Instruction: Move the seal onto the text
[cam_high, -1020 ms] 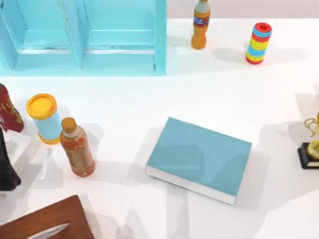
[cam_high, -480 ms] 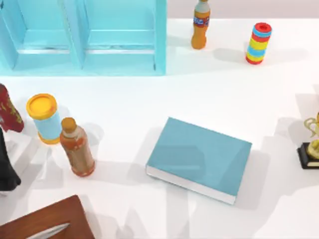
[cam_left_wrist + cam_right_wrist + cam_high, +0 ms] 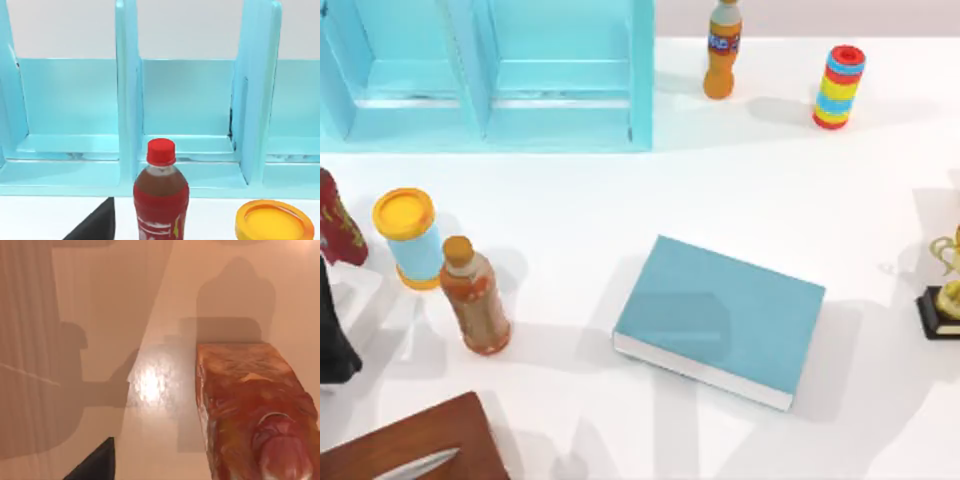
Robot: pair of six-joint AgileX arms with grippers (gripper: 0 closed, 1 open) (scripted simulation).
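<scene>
Top view, left to right: a dark arm part is seen at the left edge, and the book (image 3: pixel 720 320) lies flat at lower centre, its long axis sloping toward the lower right. Right wrist view: the seal (image 3: pixel 252 410) stands close below the right arm's camera, so that arm is judged nearer. Neither gripper's state can be told.

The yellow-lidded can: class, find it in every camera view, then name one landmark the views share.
Top view: the yellow-lidded can stands near the table's left side, beside the brown bottle.
Left wrist view: the can stands beside the red-capped bottle.
Right wrist view: this camera faces the seal, close up.
Shared landmark: the light-blue shelf unit, behind the can in the top and left wrist views.
</scene>
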